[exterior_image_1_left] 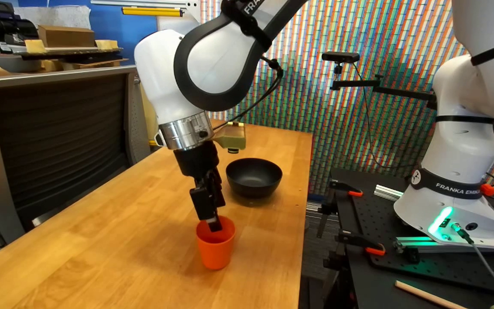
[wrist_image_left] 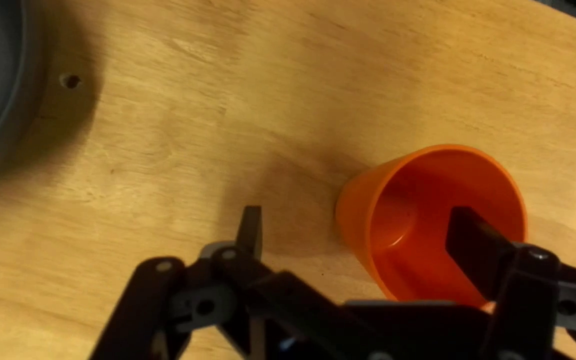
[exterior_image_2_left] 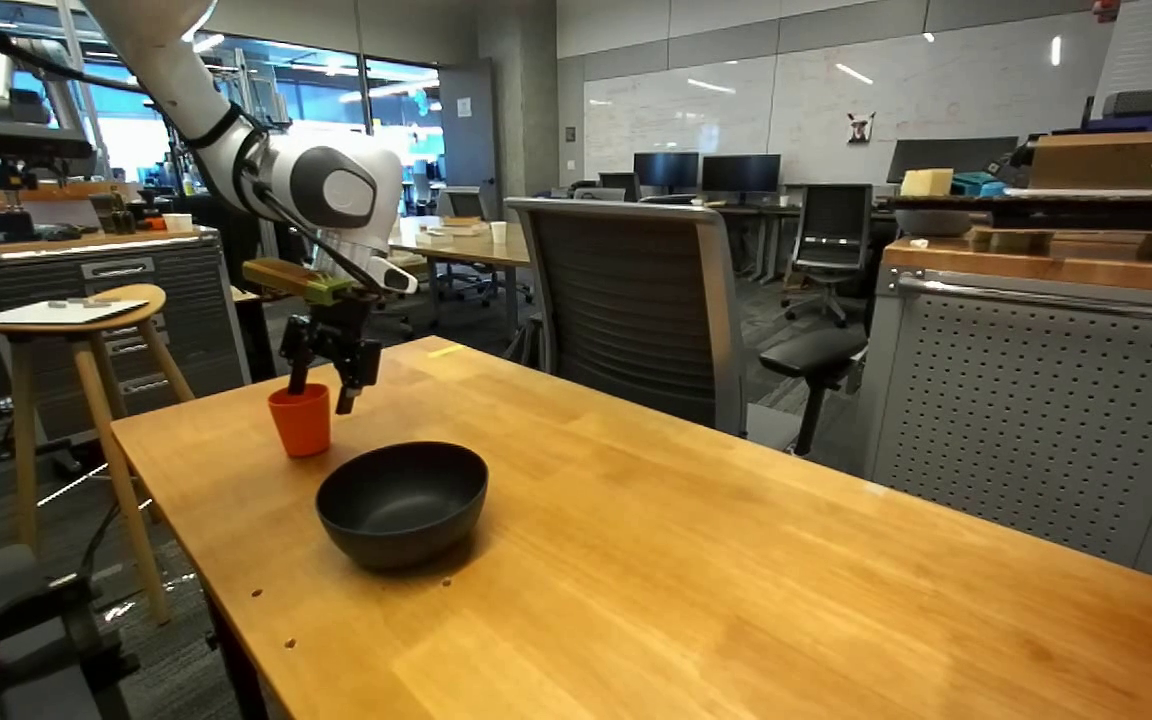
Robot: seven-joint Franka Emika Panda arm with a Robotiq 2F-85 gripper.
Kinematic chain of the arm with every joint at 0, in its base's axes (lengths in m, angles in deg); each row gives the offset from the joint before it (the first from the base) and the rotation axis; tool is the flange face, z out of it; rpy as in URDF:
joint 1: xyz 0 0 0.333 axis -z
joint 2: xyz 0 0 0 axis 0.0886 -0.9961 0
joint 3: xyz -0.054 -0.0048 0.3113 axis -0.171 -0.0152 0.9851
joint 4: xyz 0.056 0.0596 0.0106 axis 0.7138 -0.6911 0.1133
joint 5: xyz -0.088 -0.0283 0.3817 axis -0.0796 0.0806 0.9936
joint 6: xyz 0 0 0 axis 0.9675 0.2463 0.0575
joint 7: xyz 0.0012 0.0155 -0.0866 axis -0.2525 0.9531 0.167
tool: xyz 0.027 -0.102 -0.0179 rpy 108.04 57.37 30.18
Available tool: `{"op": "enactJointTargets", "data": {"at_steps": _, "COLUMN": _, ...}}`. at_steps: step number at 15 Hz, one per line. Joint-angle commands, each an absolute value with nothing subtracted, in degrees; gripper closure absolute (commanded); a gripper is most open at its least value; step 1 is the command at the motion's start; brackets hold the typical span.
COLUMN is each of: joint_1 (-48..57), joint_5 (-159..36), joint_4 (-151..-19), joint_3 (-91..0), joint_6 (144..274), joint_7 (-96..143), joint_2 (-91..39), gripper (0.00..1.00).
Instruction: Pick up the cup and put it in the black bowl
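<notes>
The orange-red cup (exterior_image_1_left: 215, 252) stands upright on the wooden table; it also shows in an exterior view (exterior_image_2_left: 302, 422) and in the wrist view (wrist_image_left: 408, 200). My gripper (wrist_image_left: 358, 215) is open, with its fingers wide apart. One finger is over or just inside the cup's mouth and the other is outside, on the bowl's side, so the cup's wall lies between them. Neither finger visibly grips the cup. The gripper shows above the cup in both exterior views (exterior_image_1_left: 212, 219) (exterior_image_2_left: 323, 395). The black bowl (exterior_image_2_left: 401, 510) sits empty beside the cup; part shows in the wrist view (wrist_image_left: 27, 75).
The table (exterior_image_2_left: 696, 560) has a long edge close to the cup and bowl, on the robot base's side. A grey office chair (exterior_image_2_left: 636, 310) stands along the opposite edge. A wooden stool (exterior_image_2_left: 126, 310) stands off the table's end. Yellow tape (exterior_image_2_left: 446, 350) marks the table top.
</notes>
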State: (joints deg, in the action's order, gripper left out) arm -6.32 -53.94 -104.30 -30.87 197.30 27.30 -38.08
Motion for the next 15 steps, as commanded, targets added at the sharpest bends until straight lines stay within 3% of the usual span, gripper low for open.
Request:
{"op": "enactJointTargets", "data": {"at_steps": 1, "joint_1": -7.31, "joint_5": -54.14, "joint_4": -106.07, "joint_3": -30.87, "joint_6": 203.14, "joint_7": 26.55, "joint_2": -37.98, "gripper": 0.32}}
{"op": "enactJointTargets", "data": {"at_steps": 10, "joint_1": -6.38, "joint_5": -54.14, "joint_4": -109.35, "joint_3": -31.31, "joint_6": 202.89, "joint_7": 27.67, "joint_2": -34.03, "gripper": 1.00}}
{"op": "enactJointTargets", "data": {"at_steps": 15, "joint_1": -2.93, "joint_5": -55.47, "joint_4": -112.75, "joint_3": -35.43, "joint_6": 202.76, "joint_7": 26.78, "joint_2": -27.26, "gripper": 0.99}}
